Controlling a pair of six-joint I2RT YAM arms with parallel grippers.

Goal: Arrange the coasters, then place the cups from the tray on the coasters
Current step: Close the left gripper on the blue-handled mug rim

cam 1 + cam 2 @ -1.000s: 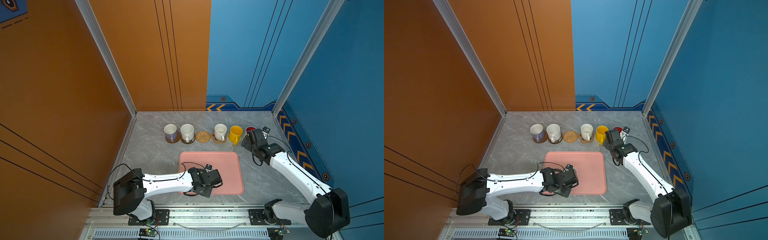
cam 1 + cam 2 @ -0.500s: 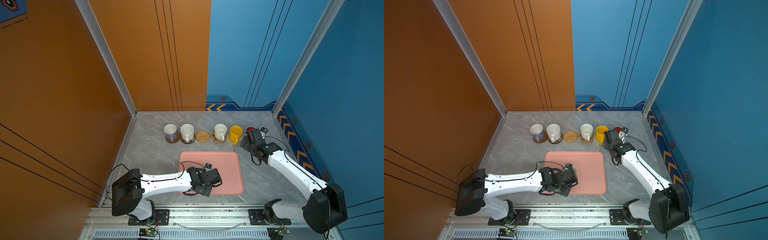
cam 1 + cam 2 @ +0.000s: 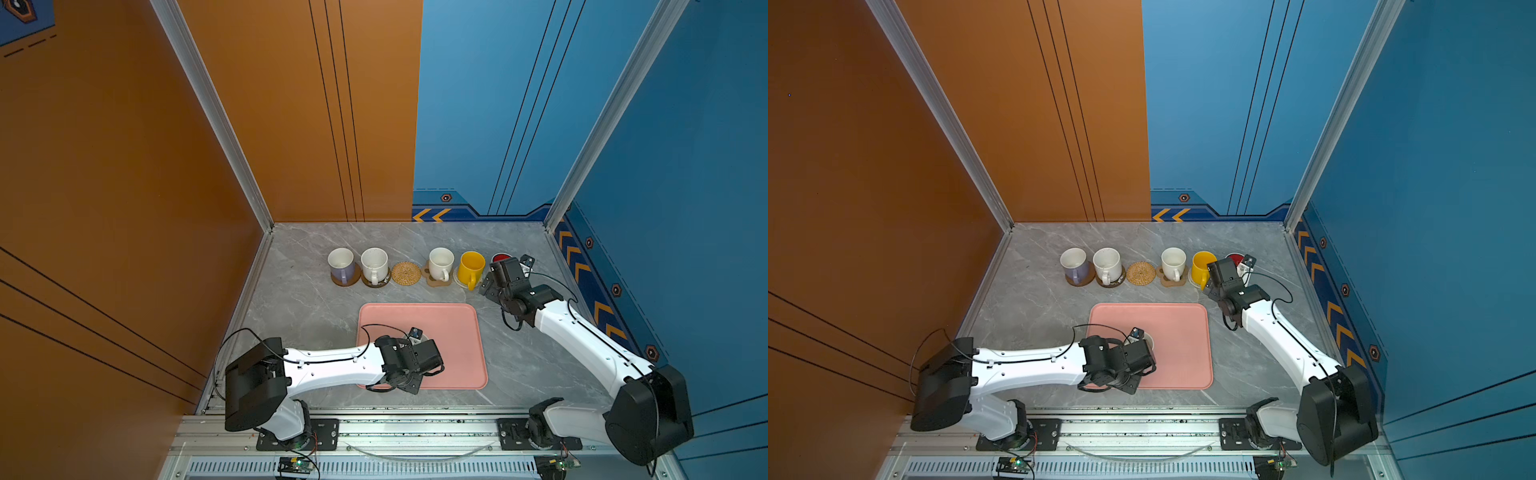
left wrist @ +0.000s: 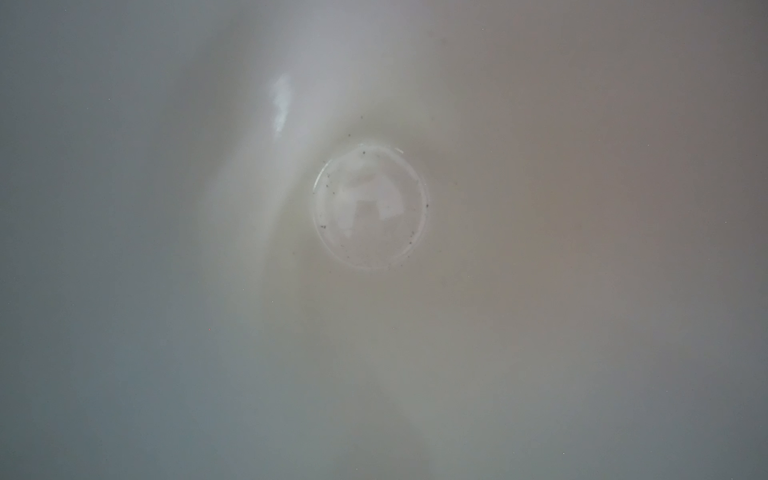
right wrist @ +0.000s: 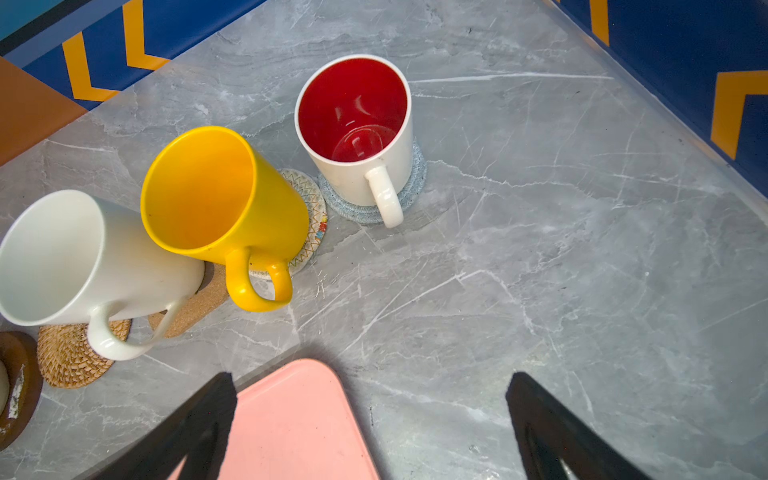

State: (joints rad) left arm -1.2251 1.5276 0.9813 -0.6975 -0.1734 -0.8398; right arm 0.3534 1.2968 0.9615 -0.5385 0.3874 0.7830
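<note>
Pink and flat, the tray (image 3: 457, 332) lies nearest us on the grey marbled desk (image 3: 299, 299), and over its near left part hangs the left tool (image 3: 1140, 351), its wrist view filled by the glossy pale inside of a cup (image 4: 370, 208); we cannot tell whether its jaws grip that cup. Beyond the tray's far right corner the right tool (image 5: 370, 386) stands wide open, holding nothing. Farthest, we see a row: the lilac cup (image 3: 341, 268) and speckled cup (image 3: 374, 266) on brown discs (image 3: 345, 282), a bare rattan coaster (image 3: 406, 273), the white cup (image 3: 440, 264) on the paw coaster (image 3: 436, 284), the yellow cup (image 3: 471, 268) on the white woven coaster (image 5: 316, 216), the red-lined cup (image 5: 357, 124) on the pale-blue coaster (image 5: 415, 183).
</note>
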